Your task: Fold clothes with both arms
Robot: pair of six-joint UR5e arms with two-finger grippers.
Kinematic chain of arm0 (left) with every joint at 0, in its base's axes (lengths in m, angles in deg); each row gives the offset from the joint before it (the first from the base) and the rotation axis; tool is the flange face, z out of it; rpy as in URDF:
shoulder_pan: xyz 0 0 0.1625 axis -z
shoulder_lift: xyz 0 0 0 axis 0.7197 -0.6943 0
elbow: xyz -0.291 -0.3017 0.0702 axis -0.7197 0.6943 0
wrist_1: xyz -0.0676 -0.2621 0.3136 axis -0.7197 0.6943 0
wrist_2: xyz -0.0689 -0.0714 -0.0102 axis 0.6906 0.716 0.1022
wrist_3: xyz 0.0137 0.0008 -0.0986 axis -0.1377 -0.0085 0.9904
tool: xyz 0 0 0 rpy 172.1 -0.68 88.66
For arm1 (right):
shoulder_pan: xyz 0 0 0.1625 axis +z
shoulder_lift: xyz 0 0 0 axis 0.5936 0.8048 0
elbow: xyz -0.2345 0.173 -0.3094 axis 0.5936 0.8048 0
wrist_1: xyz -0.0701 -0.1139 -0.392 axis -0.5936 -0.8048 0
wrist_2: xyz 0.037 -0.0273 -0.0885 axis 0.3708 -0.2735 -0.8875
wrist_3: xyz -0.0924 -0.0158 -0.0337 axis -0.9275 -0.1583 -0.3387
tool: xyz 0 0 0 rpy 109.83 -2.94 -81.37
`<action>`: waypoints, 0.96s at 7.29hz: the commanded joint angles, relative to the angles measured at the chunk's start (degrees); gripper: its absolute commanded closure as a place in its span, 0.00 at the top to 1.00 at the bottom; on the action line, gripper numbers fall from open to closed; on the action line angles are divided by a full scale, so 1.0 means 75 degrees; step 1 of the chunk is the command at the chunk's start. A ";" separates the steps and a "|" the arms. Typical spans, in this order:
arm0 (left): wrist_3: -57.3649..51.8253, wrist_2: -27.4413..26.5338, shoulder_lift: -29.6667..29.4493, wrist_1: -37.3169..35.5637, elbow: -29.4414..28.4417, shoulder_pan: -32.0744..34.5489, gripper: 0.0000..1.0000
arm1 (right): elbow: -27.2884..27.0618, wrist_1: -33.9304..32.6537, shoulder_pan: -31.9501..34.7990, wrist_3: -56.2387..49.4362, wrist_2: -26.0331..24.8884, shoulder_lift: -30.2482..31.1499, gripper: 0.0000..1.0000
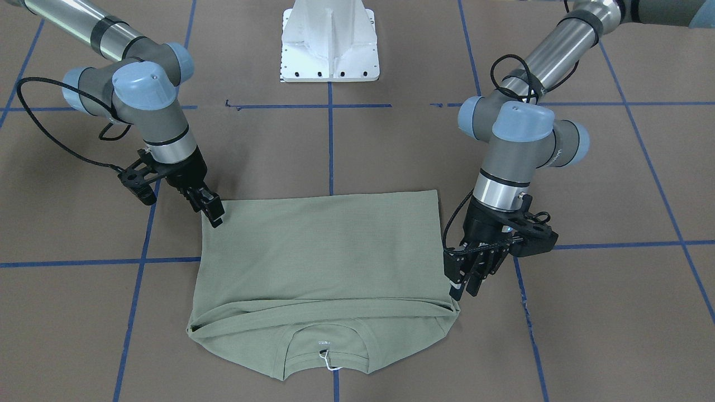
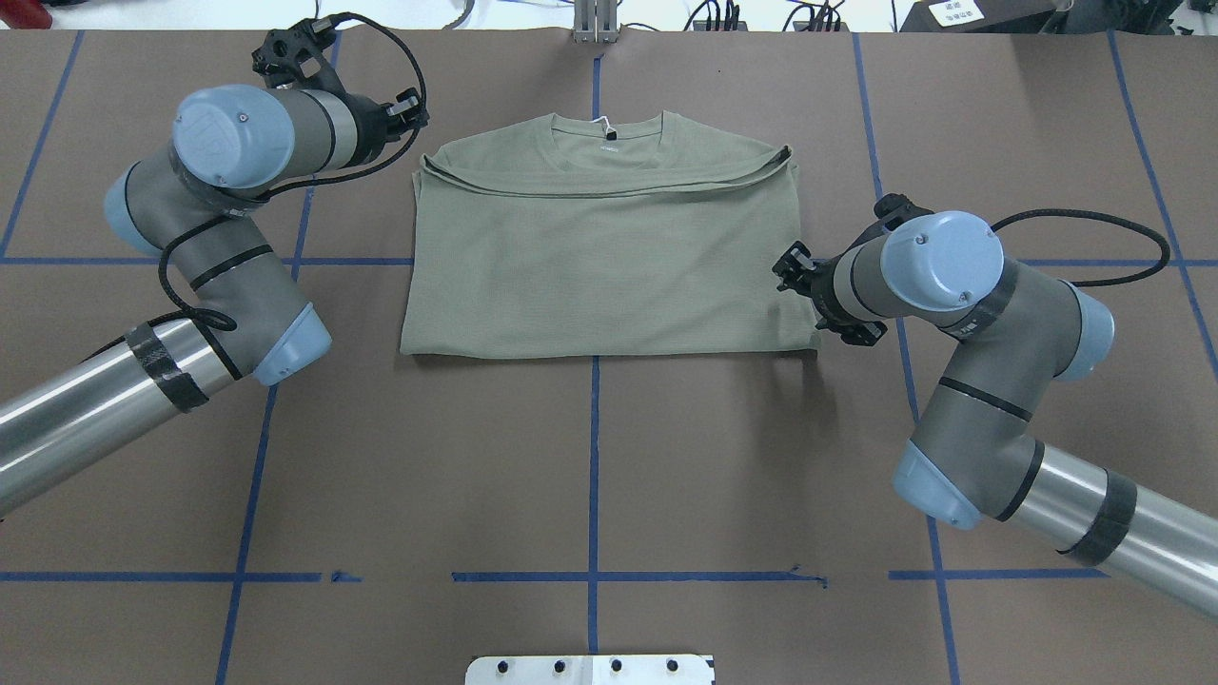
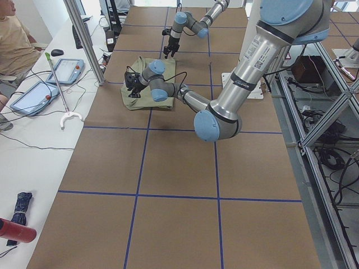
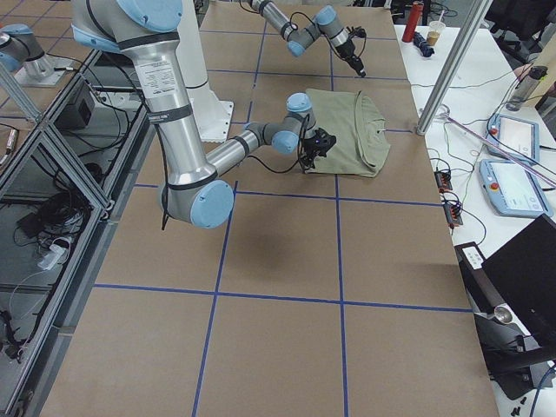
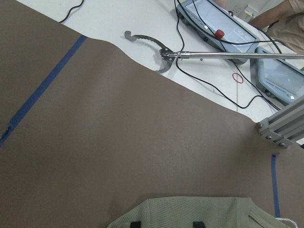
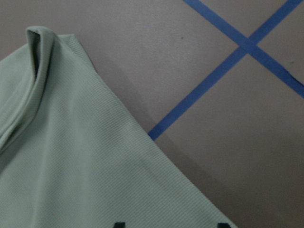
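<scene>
Exterior front-facing view: the sage-green shirt (image 1: pixel 324 251) lay folded into a rectangle on the brown table (image 1: pixel 391 145), mid-frame, with its collar toward the bottom edge. The right gripper (image 1: pixel 215 219) sat at the shirt's upper-left corner. The left gripper (image 1: pixel 465 287) was just beside its lower-right edge. In the wrist views both grippers' fingertips stood apart, clasping nothing.

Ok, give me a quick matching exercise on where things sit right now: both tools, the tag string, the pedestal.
1 left tool
2 right tool
3 white tag string
4 white pedestal

A in the shirt collar
B at the shirt's collar-end corner
C at the shirt's corner nearest the robot
D off the shirt, at the robot's end

Pairs: 1-B, 2-C, 3-A, 4-D
</scene>
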 commanded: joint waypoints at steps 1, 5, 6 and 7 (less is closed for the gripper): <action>0.0010 0.0002 -0.0028 -0.0005 0.0011 0.0019 0.47 | -0.0065 -0.0012 -0.0180 0.0020 -0.0025 0.0174 0.72; 0.0022 0.0002 -0.0040 -0.0005 0.0011 0.0007 0.47 | -0.0100 -0.0012 -0.0323 0.0020 -0.0002 0.0245 0.33; 0.0022 0.0002 -0.0052 -0.0017 0.0023 0.0007 0.47 | -0.0100 -0.0012 -0.0323 0.0020 0.0021 0.0280 0.00; 0.0022 0.0002 -0.0052 -0.0005 0.0023 0.0007 0.47 | -0.0216 0.0000 -0.0323 -0.0038 -0.0001 0.0512 0.00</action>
